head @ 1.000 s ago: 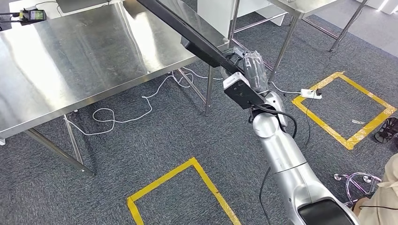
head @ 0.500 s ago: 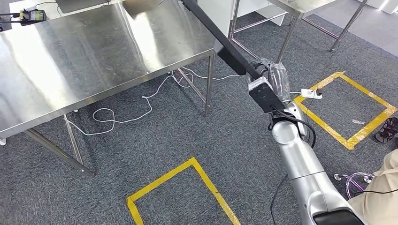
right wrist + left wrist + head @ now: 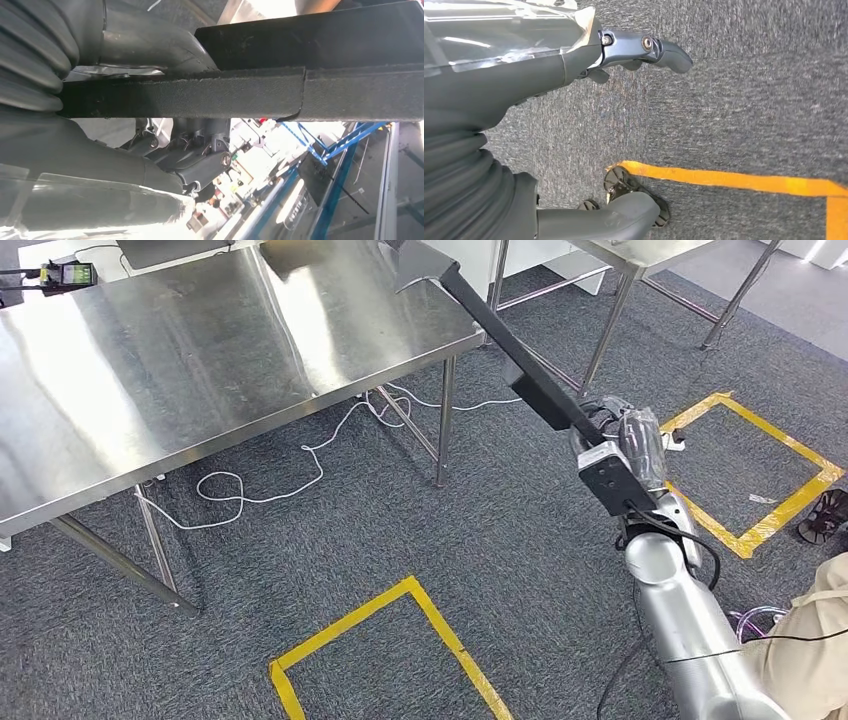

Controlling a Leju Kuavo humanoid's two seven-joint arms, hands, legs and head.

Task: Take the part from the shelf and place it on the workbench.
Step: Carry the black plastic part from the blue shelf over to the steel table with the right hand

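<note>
**Transport step: part held, not yet on the workbench**

The workbench (image 3: 200,350) stands to the left. The left hand (image 3: 644,47) hangs over the carpet, fingers apart, holding nothing. The part (image 3: 500,345), a long black bar, reaches over the workbench's right corner. The right hand (image 3: 625,435) grips its lower end beyond that edge. Next move, by judgement: lower the part flat onto the top. The part's far end is cut off; the gripping fingers are hard to make out.

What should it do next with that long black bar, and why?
Probably swing the bar left over the workbench and lower it. The right hand grips one end, and only the far tip overhangs the bench corner; most hangs above carpet.
</note>
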